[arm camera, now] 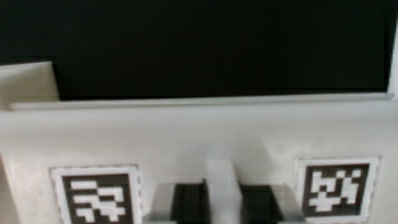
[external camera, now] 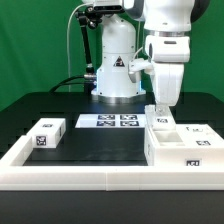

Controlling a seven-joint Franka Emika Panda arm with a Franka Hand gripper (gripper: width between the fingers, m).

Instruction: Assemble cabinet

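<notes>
The cabinet point(external camera: 172, 140) is a white boxy body with black-and-white tags at the exterior view's right, inside the table's rim. My gripper point(external camera: 160, 112) reaches straight down onto a separate white tagged piece at its back. In the wrist view this piece point(arm camera: 196, 130) fills the lower half as a white face with two tags. My gripper point(arm camera: 217, 203) has its two dark fingers point(arm camera: 178, 205) close on either side of a thin upright white ridge of this piece, and they seem to clamp it.
A small white tagged block point(external camera: 45, 135) lies at the exterior view's left. The marker board point(external camera: 107, 121) lies flat in the middle, in front of the robot's base point(external camera: 115, 75). A low white rim point(external camera: 100, 172) borders the black table.
</notes>
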